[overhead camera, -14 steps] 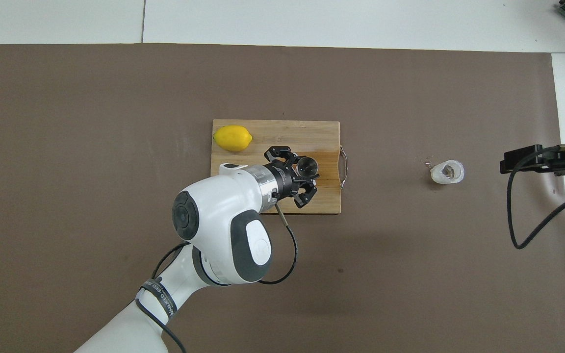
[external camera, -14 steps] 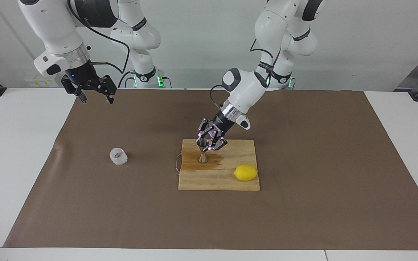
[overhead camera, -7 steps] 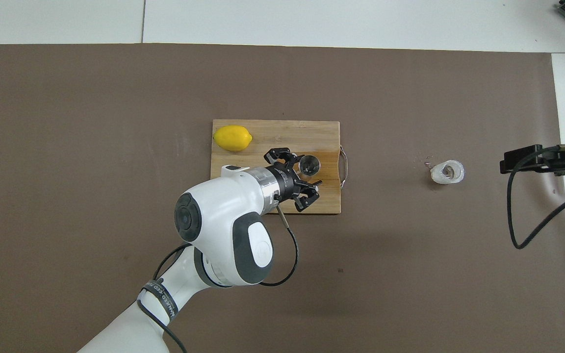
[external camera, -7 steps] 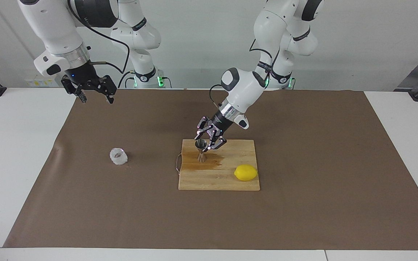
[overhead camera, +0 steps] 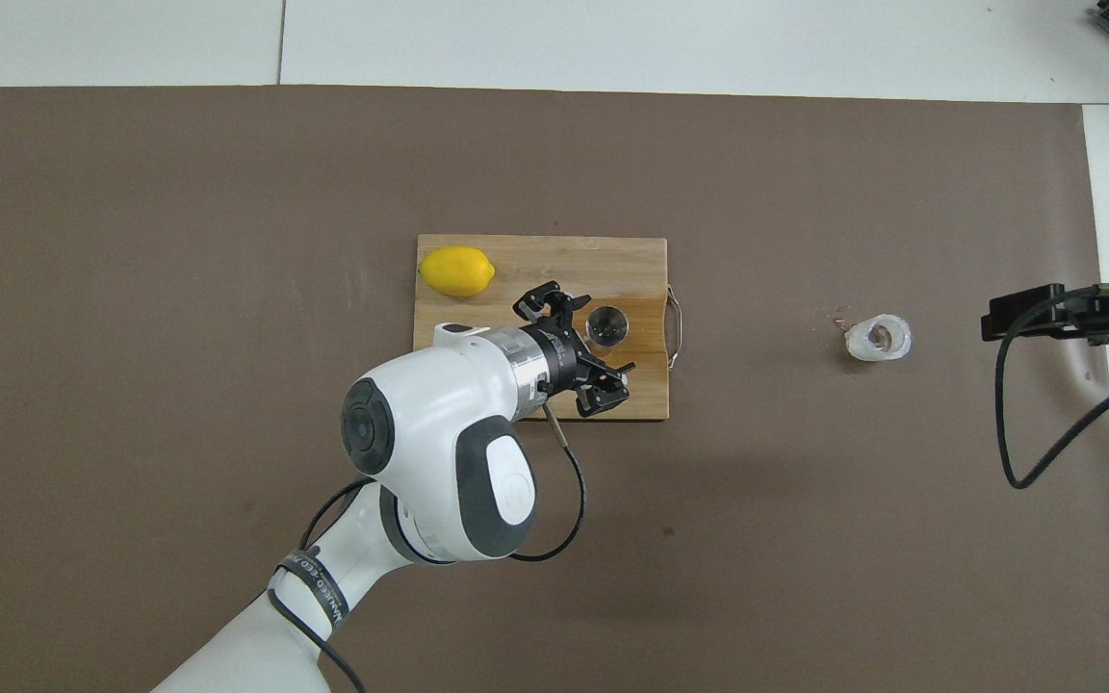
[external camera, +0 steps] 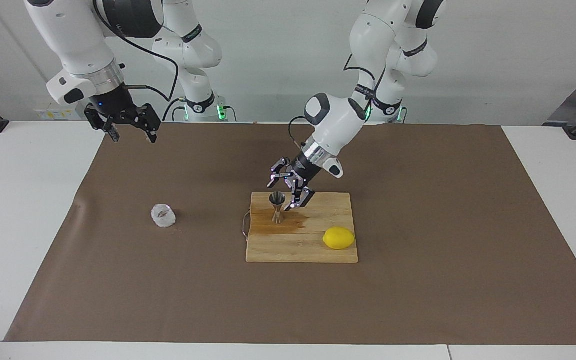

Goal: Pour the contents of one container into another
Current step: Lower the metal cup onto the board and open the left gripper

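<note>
- Your glass cup (external camera: 163, 215) stands on the brown mat (external camera: 418, 280), toward the right arm's end of the worktop (external camera: 28, 200).
- Your jigger (external camera: 277, 207) stands upright on the cutting board (external camera: 298, 250), near its handle edge; a lemon (external camera: 338, 238) lies at one corner.
- Your left pincer (external camera: 288, 192) hovers released just beside the jigger.
- Your right pincer (external camera: 130, 134) waits, spread, over the mat's edge.
</note>
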Controlling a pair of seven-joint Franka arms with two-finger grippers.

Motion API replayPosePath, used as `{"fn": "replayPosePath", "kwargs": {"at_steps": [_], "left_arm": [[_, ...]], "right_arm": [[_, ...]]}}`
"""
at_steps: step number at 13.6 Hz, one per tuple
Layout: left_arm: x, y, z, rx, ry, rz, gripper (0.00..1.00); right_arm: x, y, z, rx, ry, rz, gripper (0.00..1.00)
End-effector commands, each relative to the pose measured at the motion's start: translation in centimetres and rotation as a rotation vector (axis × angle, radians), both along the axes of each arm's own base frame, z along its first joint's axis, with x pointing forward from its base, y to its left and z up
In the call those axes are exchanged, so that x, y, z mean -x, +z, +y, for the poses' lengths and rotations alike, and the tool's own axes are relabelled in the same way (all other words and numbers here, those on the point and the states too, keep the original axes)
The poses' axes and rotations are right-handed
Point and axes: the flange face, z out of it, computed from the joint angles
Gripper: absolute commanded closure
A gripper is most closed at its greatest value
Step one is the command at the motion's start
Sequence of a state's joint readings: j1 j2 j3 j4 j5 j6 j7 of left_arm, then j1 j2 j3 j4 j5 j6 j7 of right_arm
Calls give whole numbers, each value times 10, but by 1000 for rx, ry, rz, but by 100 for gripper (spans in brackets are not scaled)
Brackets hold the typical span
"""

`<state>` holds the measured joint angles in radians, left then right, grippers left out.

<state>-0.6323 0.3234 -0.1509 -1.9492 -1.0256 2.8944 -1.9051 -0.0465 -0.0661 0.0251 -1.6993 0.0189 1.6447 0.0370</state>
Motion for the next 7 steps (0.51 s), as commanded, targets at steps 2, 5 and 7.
{"fn": "replayPosePath", "kwargs": {"at_steps": [2, 5, 7], "left_arm": [[4, 35, 6, 25, -20, -18, 0], [-7, 48, 19, 27, -48, -3, 0], [-19, 66, 34, 20, -102, 11, 0]], "right_arm": [[2, 4, -3, 2, 14, 7, 0], [2, 4, -3, 2, 14, 7, 0], [2, 4, -3, 2, 14, 7, 0]]}}
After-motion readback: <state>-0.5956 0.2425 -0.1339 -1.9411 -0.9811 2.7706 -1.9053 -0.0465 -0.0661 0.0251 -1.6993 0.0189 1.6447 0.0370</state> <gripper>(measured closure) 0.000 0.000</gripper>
